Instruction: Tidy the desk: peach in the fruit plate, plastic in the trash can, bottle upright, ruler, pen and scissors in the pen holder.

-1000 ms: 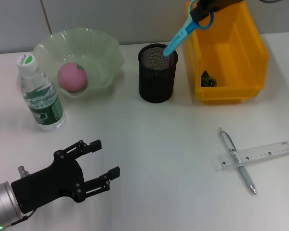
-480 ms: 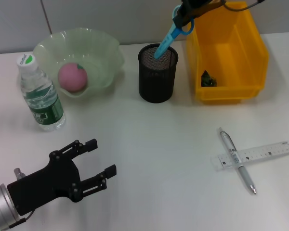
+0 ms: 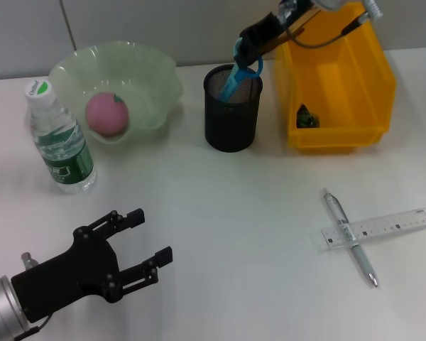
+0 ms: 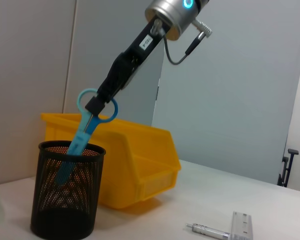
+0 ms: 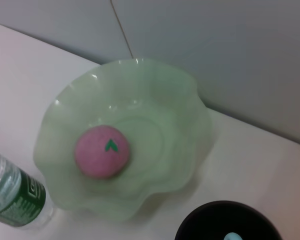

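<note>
My right gripper (image 3: 250, 44) is shut on the handle of the blue scissors (image 3: 234, 77). Their blades stand tilted inside the black mesh pen holder (image 3: 231, 121). The left wrist view shows the same: scissors (image 4: 85, 132) in the holder (image 4: 67, 200), held by the right gripper (image 4: 101, 101). The pink peach (image 3: 106, 112) lies in the green fruit plate (image 3: 156, 78). The water bottle (image 3: 58, 138) stands upright. The pen (image 3: 349, 236) lies across the clear ruler (image 3: 383, 227) at the right. My left gripper (image 3: 153, 233) is open and empty at the front left.
A yellow bin (image 3: 369, 64) stands right of the pen holder, with a dark crumpled piece of plastic (image 3: 307, 117) inside. The right wrist view looks down on the plate (image 5: 180, 125), peach (image 5: 102, 151), bottle (image 5: 12, 200) and holder rim (image 5: 190, 225).
My right gripper has moved left and down, lowering the scissors from above the bin edge into the pen holder. My left gripper has drifted slightly toward the front.
</note>
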Controlling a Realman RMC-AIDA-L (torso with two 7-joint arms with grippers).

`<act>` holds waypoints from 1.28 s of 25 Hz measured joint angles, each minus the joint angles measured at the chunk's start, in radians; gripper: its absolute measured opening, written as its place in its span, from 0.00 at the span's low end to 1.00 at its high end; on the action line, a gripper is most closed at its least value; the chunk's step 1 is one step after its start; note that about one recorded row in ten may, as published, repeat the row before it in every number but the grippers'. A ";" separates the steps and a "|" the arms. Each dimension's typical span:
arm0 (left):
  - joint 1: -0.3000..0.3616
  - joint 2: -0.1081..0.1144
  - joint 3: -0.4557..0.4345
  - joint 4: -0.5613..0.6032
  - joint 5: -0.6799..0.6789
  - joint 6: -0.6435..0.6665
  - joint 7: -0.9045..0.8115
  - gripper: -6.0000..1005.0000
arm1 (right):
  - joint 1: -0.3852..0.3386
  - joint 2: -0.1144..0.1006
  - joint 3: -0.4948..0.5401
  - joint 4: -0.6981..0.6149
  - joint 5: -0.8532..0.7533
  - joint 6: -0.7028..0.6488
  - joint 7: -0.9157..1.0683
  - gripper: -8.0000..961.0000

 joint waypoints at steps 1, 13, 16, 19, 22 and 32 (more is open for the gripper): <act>0.000 0.000 0.000 0.000 0.000 0.000 0.000 0.81 | 0.001 0.006 -0.001 0.003 -0.006 0.008 0.000 0.25; 0.011 0.003 -0.002 -0.015 0.000 0.022 -0.001 0.81 | -0.008 0.036 -0.004 0.003 -0.035 0.059 0.019 0.27; 0.011 0.003 -0.002 -0.015 0.000 0.024 -0.001 0.81 | -0.018 0.042 -0.002 -0.020 -0.035 0.060 0.023 0.27; 0.012 0.005 -0.002 -0.015 0.000 0.028 -0.001 0.81 | -0.044 0.054 0.004 -0.078 -0.029 0.052 0.024 0.37; 0.010 0.005 -0.002 -0.014 0.000 0.029 0.000 0.81 | -0.076 0.073 0.007 -0.149 -0.025 0.023 0.027 0.52; 0.008 0.005 -0.002 -0.010 0.001 0.035 0.000 0.81 | -0.283 0.104 0.000 -0.453 0.186 -0.167 -0.069 0.69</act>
